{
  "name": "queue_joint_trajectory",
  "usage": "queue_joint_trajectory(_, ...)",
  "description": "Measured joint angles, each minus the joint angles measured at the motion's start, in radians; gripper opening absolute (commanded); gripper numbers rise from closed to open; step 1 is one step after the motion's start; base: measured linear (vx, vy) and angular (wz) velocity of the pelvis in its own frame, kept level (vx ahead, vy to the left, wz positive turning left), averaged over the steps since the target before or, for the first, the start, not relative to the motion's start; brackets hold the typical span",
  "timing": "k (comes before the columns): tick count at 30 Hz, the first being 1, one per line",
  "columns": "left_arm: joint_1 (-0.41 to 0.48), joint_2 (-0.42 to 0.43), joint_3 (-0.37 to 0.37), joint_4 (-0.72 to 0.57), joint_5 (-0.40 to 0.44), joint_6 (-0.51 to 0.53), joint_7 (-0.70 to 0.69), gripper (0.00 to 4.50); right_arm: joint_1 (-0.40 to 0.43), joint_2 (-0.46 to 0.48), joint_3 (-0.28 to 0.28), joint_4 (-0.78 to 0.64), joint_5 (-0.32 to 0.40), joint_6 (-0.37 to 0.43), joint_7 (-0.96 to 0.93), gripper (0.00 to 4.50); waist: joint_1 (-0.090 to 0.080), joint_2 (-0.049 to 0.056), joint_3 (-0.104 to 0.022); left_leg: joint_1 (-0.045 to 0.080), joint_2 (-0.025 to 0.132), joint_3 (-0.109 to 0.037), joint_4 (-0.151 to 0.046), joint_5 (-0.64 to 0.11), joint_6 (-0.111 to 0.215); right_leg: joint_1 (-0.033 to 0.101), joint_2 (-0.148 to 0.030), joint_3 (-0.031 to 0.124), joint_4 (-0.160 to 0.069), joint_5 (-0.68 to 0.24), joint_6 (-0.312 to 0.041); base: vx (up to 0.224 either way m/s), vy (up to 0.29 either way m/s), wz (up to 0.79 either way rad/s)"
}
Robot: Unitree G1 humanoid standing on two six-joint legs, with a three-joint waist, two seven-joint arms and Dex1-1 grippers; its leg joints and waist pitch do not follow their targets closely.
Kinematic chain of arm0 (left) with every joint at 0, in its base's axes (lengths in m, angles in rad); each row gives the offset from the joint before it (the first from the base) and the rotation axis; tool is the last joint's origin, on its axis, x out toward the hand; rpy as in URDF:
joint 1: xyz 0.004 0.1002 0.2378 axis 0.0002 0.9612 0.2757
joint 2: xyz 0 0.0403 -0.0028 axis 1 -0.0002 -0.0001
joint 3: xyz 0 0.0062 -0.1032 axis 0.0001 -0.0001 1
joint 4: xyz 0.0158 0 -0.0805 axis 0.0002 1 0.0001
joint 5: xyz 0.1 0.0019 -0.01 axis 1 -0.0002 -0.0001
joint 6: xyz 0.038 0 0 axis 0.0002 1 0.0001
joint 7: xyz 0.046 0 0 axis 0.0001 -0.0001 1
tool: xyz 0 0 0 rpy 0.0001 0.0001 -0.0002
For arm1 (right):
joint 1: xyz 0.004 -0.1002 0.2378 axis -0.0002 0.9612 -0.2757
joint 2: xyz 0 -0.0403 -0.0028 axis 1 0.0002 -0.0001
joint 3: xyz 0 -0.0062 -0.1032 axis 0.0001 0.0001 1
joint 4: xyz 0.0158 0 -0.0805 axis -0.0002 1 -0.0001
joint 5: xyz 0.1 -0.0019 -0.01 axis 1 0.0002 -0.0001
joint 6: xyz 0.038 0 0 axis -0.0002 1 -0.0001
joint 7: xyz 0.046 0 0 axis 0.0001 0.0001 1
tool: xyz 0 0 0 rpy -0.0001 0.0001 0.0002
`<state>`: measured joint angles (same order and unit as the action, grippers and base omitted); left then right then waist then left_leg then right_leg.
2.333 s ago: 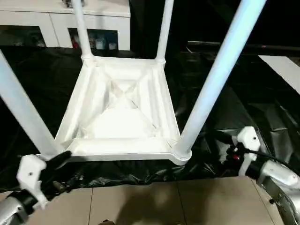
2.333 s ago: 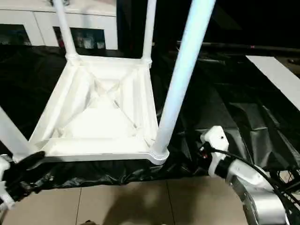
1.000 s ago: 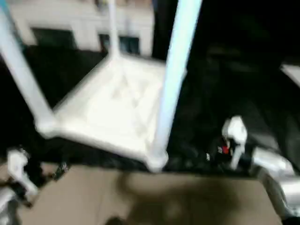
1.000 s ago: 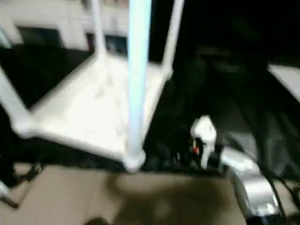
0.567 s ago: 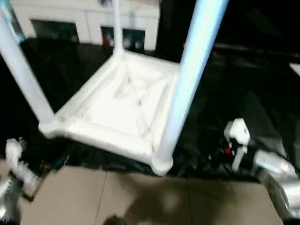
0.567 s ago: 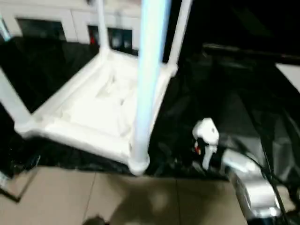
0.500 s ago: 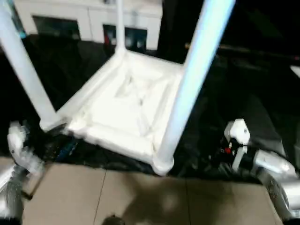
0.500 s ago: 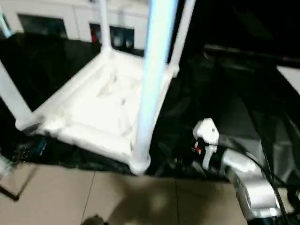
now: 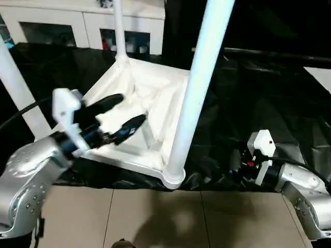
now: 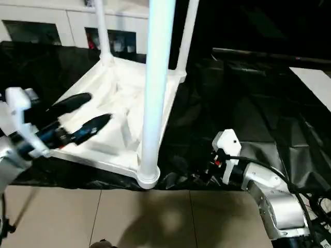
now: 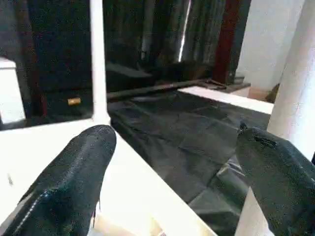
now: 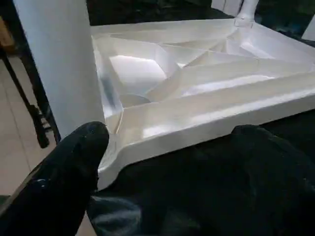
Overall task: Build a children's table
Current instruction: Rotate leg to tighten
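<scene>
I am watching the children's table (image 9: 145, 111) lying upside down on the black sheet (image 9: 248, 103), its legs pointing straight up, one corner close to the edge. If I bump the near leg (image 9: 199, 82), it could tip off. My left fingers (image 9: 116, 113) and right fingers (image 12: 88, 147) are spread wide, holding nothing.

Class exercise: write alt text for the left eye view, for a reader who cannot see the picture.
A white children's table lies upside down on black sheeting, its legs pointing up, the nearest leg rising past the picture's top. The left gripper reaches over the table's underside with fingers open, holding nothing; the right gripper hovers low over the sheeting nearby.
</scene>
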<state>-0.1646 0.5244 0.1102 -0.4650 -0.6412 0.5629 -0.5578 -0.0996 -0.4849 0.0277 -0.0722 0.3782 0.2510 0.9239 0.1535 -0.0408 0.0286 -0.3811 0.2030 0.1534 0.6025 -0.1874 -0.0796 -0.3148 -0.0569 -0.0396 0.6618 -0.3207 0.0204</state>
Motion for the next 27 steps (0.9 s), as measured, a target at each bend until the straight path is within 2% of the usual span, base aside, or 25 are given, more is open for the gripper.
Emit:
queue_joint_trajectory(4, 0.045, 0.005, -0.019, -0.010, 0.017, 0.077, 0.018, 4.47, 0.007, -0.032, 0.065, -0.069, 0.035, 0.045, 0.093, 4.50, -0.012, 0.002, 0.000, 0.000, 0.000, 0.000, 0.000, 0.000, 0.000, 0.000, 0.001, 0.000, -0.002, 0.002, 0.004, 0.000, 0.000, 0.00)
queue_joint_trajectory(9, 0.093, 0.058, -0.011, -0.017, 0.008, 0.131, 0.011, 4.47, -0.030, -0.019, 0.098, -0.044, 0.038, 0.046, 0.119, 4.50, -0.012, 0.003, 0.001, -0.003, 0.000, -0.001, 0.000, 0.000, 0.000, 0.000, 0.001, 0.000, -0.006, 0.003, 0.006, 0.000, 0.000, 0.00)
queue_joint_trajectory(14, 0.159, 0.139, 0.004, -0.008, -0.012, 0.171, -0.050, 4.47, -0.141, 0.053, 0.147, 0.063, -0.027, -0.001, 0.108, 4.50, -0.014, 0.004, 0.001, -0.002, 0.000, -0.001, 0.000, 0.000, 0.000, 0.000, 0.001, 0.000, -0.006, 0.003, 0.005, 0.000, 0.000, 0.00)
queue_joint_trajectory(18, 0.170, 0.136, 0.004, 0.002, -0.014, 0.198, -0.061, 4.47, -0.201, 0.098, 0.187, 0.165, -0.044, -0.026, 0.122, 4.50, -0.007, 0.005, 0.002, -0.003, 0.000, -0.001, 0.000, 0.000, 0.000, 0.000, 0.001, -0.001, -0.007, 0.002, 0.003, 0.000, 0.000, 0.00)
queue_joint_trajectory(23, 0.167, 0.131, 0.003, 0.025, -0.013, 0.178, -0.062, 4.47, -0.287, 0.153, 0.218, 0.299, -0.069, -0.067, 0.159, 4.50, -0.013, 0.006, 0.003, -0.003, 0.000, -0.001, 0.000, 0.001, -0.001, 0.000, 0.001, 0.000, -0.006, 0.004, 0.004, 0.000, 0.000, 0.00)
queue_joint_trajectory(27, 0.190, 0.130, 0.005, 0.051, -0.004, 0.154, -0.064, 4.47, -0.309, 0.169, 0.221, 0.335, -0.080, -0.092, 0.166, 4.50, -0.013, 0.005, 0.002, -0.004, 0.000, -0.001, 0.000, 0.001, -0.001, -0.001, 0.001, 0.000, -0.007, 0.005, 0.006, 0.000, 0.000, 0.00)
